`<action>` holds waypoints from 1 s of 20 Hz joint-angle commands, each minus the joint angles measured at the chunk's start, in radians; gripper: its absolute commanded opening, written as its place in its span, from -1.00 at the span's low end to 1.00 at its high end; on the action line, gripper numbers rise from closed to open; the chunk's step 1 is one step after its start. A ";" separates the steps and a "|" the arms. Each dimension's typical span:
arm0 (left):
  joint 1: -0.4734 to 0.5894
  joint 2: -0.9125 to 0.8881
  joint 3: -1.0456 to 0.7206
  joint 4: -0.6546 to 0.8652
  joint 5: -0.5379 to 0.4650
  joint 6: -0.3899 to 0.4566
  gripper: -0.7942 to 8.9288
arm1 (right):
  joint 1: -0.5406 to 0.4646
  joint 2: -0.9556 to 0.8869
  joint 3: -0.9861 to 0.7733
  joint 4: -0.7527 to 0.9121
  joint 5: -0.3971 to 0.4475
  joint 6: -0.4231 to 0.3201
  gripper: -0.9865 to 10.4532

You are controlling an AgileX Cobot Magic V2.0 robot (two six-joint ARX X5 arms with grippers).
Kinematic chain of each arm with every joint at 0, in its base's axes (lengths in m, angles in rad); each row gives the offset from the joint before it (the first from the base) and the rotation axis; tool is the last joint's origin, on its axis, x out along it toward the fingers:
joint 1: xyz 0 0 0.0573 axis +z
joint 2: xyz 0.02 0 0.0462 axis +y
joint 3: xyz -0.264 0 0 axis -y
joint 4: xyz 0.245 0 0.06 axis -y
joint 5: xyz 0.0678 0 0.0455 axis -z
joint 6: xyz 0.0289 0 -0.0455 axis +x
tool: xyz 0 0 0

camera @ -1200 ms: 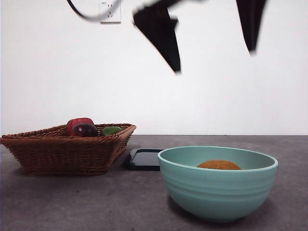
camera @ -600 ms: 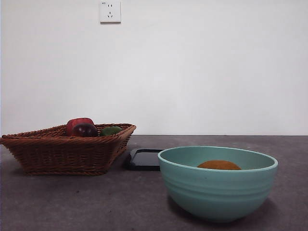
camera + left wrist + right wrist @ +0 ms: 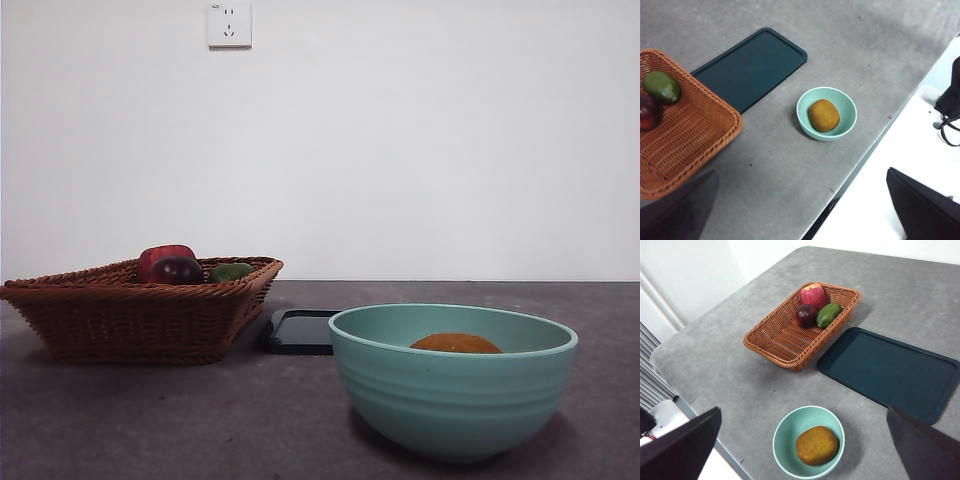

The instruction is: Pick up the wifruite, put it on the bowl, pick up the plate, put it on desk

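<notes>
- Left gripper (image 3: 800, 210): raised well above desk (image 3: 880, 45), jaws spread wide, nothing held
- Right gripper (image 3: 805, 450): also high, jaws wide apart, empty
- Wifruite (image 3: 816, 445) sits inside bowl (image 3: 785, 435), ahead of right gripper
- Plate (image 3: 890, 372) flat on desk beyond bowl, beside wicker basket (image 3: 785, 342)

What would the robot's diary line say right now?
wifruite: in bowl | plate: on desk, beside basket | left gripper, right gripper: open, high up
</notes>
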 commanded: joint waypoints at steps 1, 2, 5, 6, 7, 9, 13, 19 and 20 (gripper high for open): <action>-0.013 -0.102 -0.100 0.041 -0.003 0.015 0.51 | 0.005 0.003 0.018 0.006 -0.002 0.000 0.33; -0.013 -0.148 -0.148 0.055 -0.002 0.014 0.51 | 0.005 0.003 0.018 0.006 -0.002 0.000 0.33; -0.013 -0.253 -0.253 0.117 0.030 -0.042 0.51 | 0.005 0.003 0.018 0.006 -0.002 0.007 0.33; -0.013 -0.275 -0.271 0.140 0.048 -0.052 0.51 | 0.005 0.003 0.018 0.006 -0.002 0.014 0.33; -0.013 -0.291 -0.281 0.159 0.051 -0.059 0.51 | 0.005 0.003 0.018 0.006 -0.002 0.025 0.33; -0.013 -0.303 -0.284 0.173 0.051 -0.060 0.51 | 0.005 0.004 0.018 0.006 -0.002 0.036 0.33; -0.013 -0.303 -0.284 0.177 0.050 -0.028 0.51 | 0.005 0.005 0.018 0.006 -0.002 0.113 0.33; -0.013 -0.304 -0.284 0.174 0.050 -0.026 0.51 | 0.006 0.116 0.018 0.005 -0.001 0.219 0.33; -0.013 -0.304 -0.284 0.175 0.050 -0.026 0.51 | 0.012 0.154 0.018 0.005 -0.003 0.221 0.33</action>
